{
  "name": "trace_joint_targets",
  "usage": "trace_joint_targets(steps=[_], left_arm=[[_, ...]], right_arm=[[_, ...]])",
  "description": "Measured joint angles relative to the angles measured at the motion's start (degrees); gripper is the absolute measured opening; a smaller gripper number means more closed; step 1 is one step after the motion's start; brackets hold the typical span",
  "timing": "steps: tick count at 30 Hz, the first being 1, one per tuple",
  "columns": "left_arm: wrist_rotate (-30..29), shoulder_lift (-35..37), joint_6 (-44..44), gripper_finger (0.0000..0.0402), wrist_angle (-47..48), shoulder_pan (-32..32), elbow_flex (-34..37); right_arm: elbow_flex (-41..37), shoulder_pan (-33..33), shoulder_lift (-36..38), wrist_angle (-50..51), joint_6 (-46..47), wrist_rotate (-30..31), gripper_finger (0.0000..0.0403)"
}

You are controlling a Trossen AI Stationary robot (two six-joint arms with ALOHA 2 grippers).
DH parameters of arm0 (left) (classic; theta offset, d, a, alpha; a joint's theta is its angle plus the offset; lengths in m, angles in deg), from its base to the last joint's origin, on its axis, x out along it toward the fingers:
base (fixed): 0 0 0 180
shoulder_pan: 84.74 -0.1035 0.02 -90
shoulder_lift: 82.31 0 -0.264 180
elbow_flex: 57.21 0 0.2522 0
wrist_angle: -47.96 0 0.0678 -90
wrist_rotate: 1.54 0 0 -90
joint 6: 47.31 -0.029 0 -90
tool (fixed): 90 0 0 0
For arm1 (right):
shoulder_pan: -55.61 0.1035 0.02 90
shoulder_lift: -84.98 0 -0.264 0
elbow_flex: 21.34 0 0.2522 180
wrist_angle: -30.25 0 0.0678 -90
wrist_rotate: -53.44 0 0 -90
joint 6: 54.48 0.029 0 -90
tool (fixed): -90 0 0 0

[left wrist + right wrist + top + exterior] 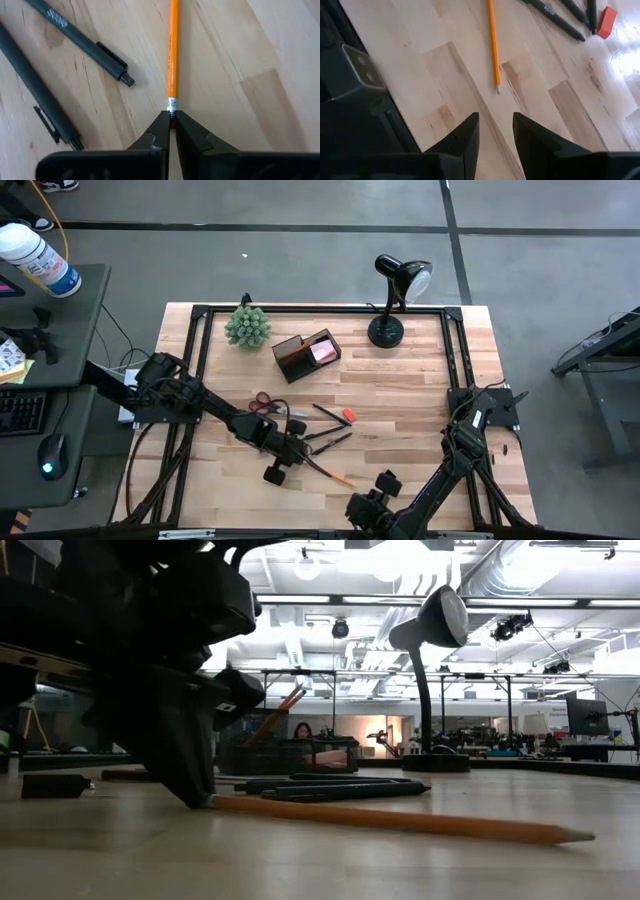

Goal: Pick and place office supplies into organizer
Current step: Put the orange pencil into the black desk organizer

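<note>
The left gripper's fingers are clenched on the eraser end of the orange pencil, which lies flat on the bench near its front edge. Two black pens lie just beside it. The organizer sits well apart, toward the far edge, pens and scissors between. The right gripper hovers at the front edge, fingers parted and empty.

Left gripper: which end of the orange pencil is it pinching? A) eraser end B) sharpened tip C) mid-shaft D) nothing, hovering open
A: in the left wrist view the left gripper is closed on the orange pencil right at its metal band, and the pointed tip lies free on the table at the far end in the low view.
</note>
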Motion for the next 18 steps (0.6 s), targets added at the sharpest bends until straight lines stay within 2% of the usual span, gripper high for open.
trace_joint_targets(steps=[9,18], left_arm=[[0.2,3.0,-0.3,0.0002,2.0,0.0,-0.1],[-3.8,8.0,-1.2,0.0001,7.4,-1.0,-0.1]], right_arm=[[0.0,2.0,0.0,0.0,2.3,-2.3,0.0112],[0.0,4.0,0.0,0.1,3.8,-3.9,0.0112]])
